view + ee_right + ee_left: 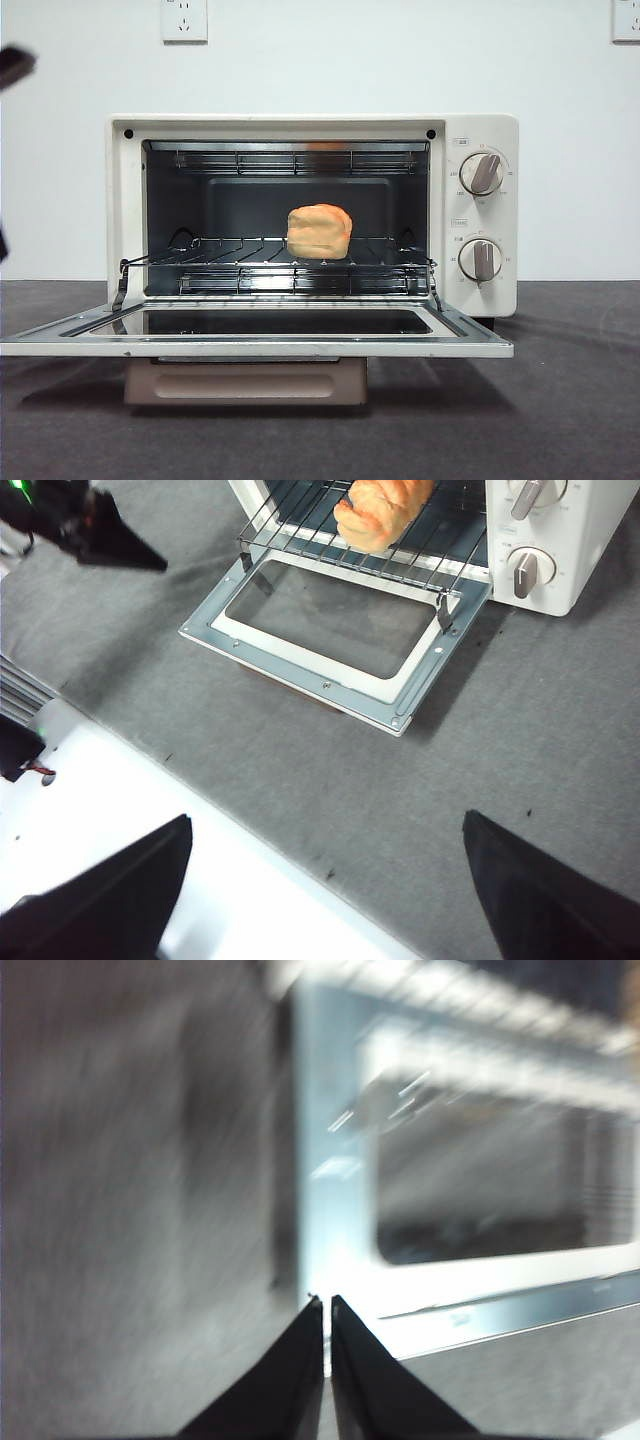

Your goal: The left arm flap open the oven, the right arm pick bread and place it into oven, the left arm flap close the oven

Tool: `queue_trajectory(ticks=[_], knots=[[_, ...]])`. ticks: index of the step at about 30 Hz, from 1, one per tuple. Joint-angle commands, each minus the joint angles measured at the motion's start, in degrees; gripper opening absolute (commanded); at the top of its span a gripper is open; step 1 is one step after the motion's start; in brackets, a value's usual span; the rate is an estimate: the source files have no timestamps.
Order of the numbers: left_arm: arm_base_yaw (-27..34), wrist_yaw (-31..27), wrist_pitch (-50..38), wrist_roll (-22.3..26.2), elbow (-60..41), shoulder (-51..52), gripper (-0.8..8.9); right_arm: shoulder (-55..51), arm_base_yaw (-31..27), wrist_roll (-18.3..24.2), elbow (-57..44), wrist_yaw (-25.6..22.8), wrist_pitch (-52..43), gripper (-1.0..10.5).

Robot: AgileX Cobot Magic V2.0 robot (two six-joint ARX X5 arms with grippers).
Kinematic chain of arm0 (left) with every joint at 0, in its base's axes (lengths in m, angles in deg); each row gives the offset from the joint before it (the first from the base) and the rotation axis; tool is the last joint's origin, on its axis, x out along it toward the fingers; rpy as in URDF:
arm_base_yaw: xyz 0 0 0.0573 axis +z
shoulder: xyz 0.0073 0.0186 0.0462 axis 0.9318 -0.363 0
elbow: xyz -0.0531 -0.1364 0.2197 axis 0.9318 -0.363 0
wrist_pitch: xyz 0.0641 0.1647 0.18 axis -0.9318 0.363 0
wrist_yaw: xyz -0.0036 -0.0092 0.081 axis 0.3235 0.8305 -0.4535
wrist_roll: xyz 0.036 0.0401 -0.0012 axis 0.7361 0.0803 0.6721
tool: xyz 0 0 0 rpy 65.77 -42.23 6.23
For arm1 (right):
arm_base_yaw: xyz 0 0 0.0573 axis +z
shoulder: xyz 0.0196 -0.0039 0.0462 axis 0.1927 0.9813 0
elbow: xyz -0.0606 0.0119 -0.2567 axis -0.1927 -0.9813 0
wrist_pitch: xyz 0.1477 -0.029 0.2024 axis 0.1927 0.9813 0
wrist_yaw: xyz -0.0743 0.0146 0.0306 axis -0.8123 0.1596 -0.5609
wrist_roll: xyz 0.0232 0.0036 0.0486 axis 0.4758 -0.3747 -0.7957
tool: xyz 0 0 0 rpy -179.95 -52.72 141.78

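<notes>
The cream-white oven stands open, its glass door lying flat toward me. The golden-orange bread sits on the wire rack inside, right of centre. It also shows in the right wrist view, behind the lowered door. My left gripper is shut and empty, just off a corner of the door frame; that view is blurred. It shows as a black tip left of the door. My right gripper is open and empty, well back from the oven above the mat.
Two beige dials sit on the oven's right panel. Grey mat covers the table, with a white table edge near the right gripper. Wall sockets hang behind. A black arm tip shows at the top left.
</notes>
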Motion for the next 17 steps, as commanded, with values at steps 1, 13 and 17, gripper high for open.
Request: queue_trajectory(ticks=[1, 13, 17], knots=[[0.1, 0.7, -2.5, -1.0, -3.0, -0.5, 0.14, 0.1, 0.4, -0.6, 1.1, -1.2, -0.6, 4.3], [-0.1, 1.9, -8.1, -4.3, -11.4, -2.9, 0.14, 0.2, 0.4, -0.6, 1.1, -2.4, -3.0, 4.3], [-0.2, 5.2, -8.9, -3.9, -11.4, -7.0, 0.15, 0.2, 0.4, -0.6, 1.1, -2.4, -4.1, 4.3]])
